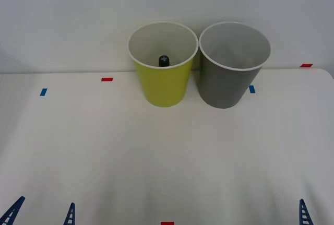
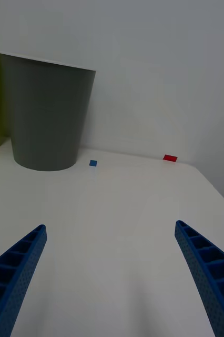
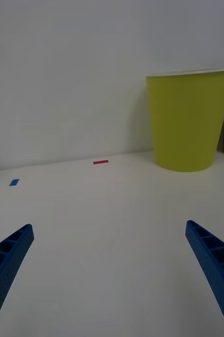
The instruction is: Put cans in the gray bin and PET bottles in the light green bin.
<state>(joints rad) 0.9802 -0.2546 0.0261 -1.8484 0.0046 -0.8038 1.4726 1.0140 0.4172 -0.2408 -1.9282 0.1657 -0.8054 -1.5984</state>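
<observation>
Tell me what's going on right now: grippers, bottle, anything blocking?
Left gripper open, raised at near table edge. Right gripper open, same. Bottle's black cap showing inside light green bin. Nothing in the way.

Overhead front; raised wrists; shared bins (image 1: pixel 229 68)

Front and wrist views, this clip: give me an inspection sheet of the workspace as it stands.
Surface: white table, with small red and blue tape marks.
Job's things: light green bin and gray bin upright, side by side at the far edge; a black bottle cap shows inside the light green bin.
Clutter: nothing seen.
Grippers: left gripper and right gripper open, empty, raised at the near edge.
Cables: nothing seen.
Surroundings: plain white wall behind the bins.
</observation>
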